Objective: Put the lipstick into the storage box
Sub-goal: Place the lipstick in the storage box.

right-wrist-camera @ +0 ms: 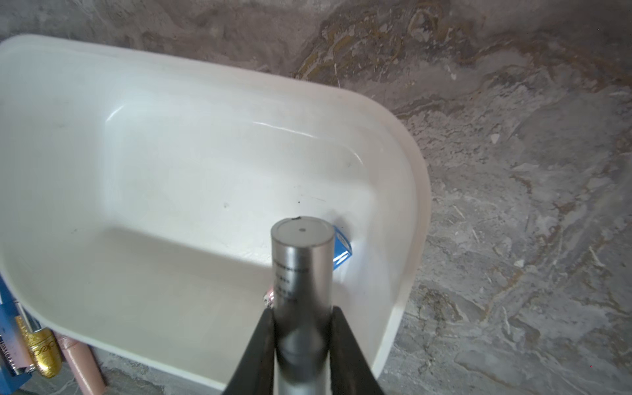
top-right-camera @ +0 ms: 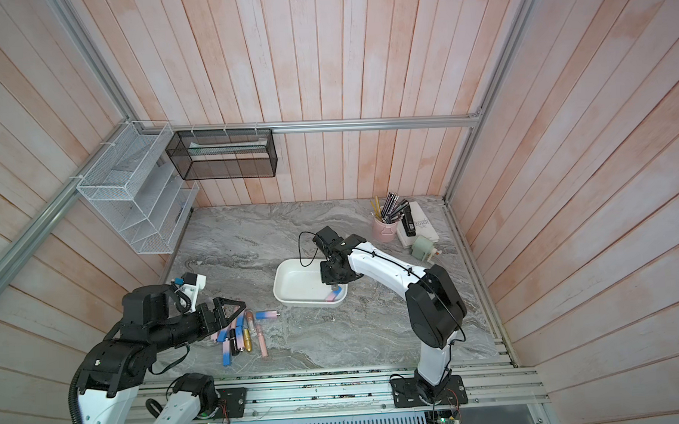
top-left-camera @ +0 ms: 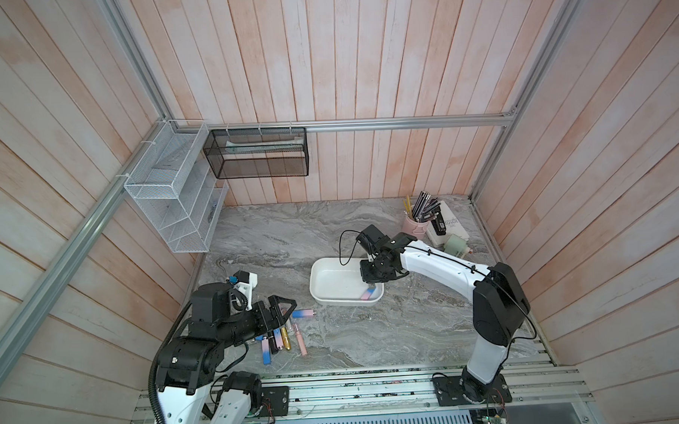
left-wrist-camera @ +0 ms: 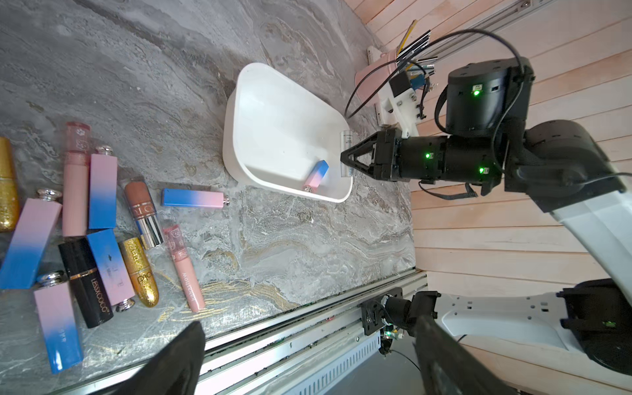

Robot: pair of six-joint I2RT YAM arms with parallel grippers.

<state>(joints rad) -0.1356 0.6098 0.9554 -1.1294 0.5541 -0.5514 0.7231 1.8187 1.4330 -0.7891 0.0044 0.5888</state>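
Under the spread left claw [top-left-camera: 289, 310] lie loose lipsticks [top-left-camera: 277, 339]. Farther off, the right claw [right-wrist-camera: 302, 314] pinches a silver lipstick tube [right-wrist-camera: 302, 260] over the white storage box [right-wrist-camera: 154, 164]. A pink-and-blue lipstick [left-wrist-camera: 316, 175] lies inside, just below its tip.

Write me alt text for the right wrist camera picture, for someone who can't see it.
The right gripper holds a silver lipstick tube, clamped between its jaws, over the white storage box. A blue-and-pink lipstick lies inside the box, partly hidden behind the tube. The grey marbled table surrounds the box.
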